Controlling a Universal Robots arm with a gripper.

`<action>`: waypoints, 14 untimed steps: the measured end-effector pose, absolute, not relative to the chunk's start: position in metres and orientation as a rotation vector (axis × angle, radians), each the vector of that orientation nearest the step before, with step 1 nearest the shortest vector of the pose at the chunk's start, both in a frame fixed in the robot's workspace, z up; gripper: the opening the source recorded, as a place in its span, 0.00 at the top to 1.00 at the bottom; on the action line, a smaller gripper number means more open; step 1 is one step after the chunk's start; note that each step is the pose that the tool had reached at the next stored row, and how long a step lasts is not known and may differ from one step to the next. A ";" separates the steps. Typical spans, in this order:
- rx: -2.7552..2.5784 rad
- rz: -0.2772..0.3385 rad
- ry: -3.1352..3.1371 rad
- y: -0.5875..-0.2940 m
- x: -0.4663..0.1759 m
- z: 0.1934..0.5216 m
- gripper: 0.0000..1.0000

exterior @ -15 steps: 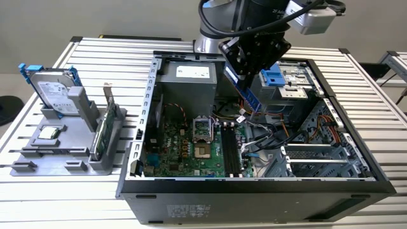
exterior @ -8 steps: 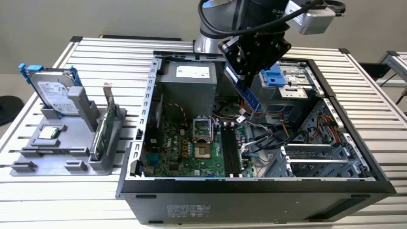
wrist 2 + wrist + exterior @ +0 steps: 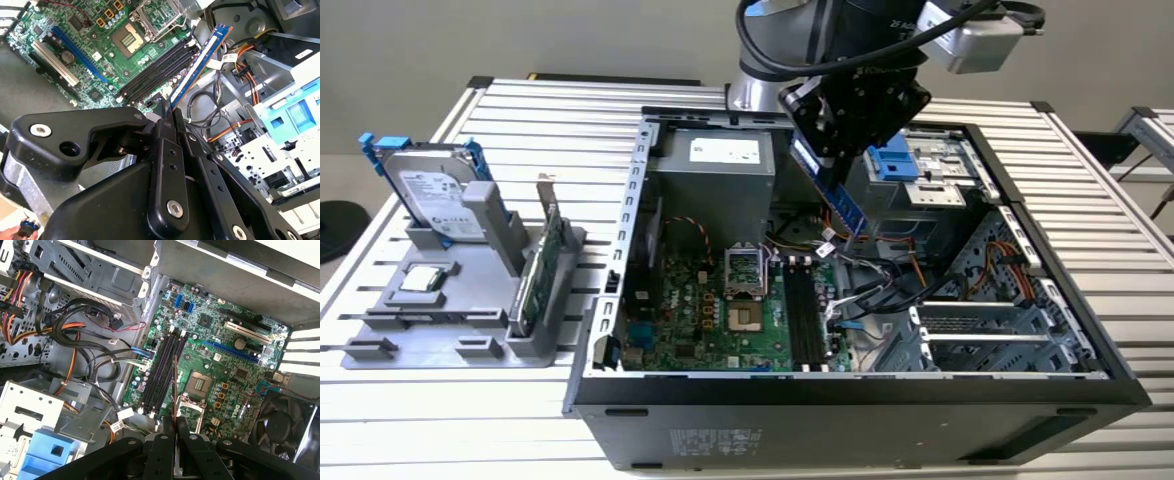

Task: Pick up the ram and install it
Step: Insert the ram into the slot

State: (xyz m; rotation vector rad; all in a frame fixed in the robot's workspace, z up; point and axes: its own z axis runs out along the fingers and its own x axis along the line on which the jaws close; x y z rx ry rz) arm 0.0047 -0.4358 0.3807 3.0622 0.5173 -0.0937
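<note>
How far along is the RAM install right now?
Pickup looks done: the gripper is shut on the ram, holding the blue stick in the air over the open computer case. In hand: it hangs above the motherboard, near the black memory slots, edge-on in the first wrist view. Left: the seating, since the ram is not yet in any slot and the slots look empty.

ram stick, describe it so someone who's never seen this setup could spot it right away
Start at the open computer case in the middle of the slatted table. Above its motherboard hangs the black gripper, shut on the ram, which points down toward the memory slots. It is a long, thin blue stick, unlike the green card standing outside the case.
</note>
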 end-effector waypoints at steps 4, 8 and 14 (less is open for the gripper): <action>3.062 -0.094 0.517 -0.436 0.005 0.380 1.00; 3.062 -0.094 0.517 -0.436 0.005 0.379 1.00; 3.062 -0.094 0.517 -0.436 0.005 0.378 1.00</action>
